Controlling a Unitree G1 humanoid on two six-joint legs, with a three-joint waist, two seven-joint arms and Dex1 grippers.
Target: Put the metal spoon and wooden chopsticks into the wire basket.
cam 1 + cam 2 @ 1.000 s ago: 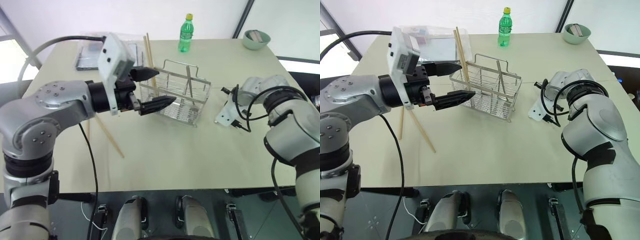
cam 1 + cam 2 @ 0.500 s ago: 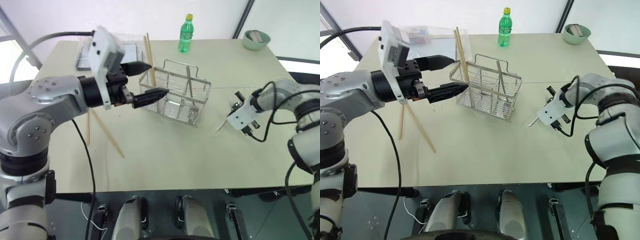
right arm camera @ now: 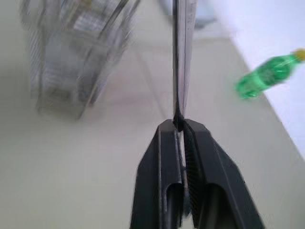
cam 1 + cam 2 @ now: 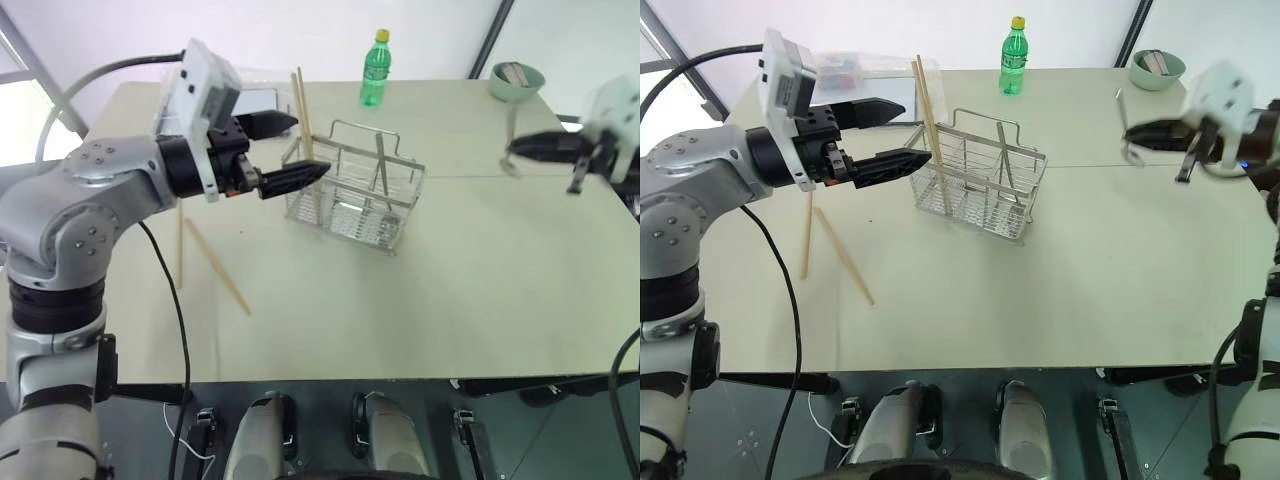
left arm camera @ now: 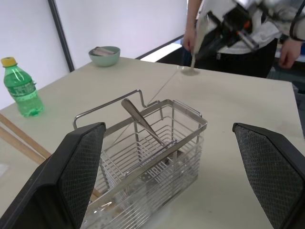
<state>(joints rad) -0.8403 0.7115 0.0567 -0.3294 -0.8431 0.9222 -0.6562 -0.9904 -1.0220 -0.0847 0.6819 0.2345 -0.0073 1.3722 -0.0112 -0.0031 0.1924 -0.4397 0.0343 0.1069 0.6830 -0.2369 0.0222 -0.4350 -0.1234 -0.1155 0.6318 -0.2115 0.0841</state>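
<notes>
The right pincer (image 4: 1132,135) is clamped on the metal spoon (image 4: 1121,122), well apart from the wire basket (image 4: 982,186); the left pincer (image 4: 910,130), fingers apart, hovers beside it.

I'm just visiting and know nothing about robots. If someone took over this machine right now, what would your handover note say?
Left gripper: open, holding nothing, hovering by the wire basket.
Right gripper: shut on the metal spoon, held in the air to the right of the basket.
Done: two wooden chopsticks stand in the basket's left end; a metal utensil leans inside too.
Left: drop the spoon into the basket, then pick up the two loose chopsticks on the table to the basket's left.
</notes>
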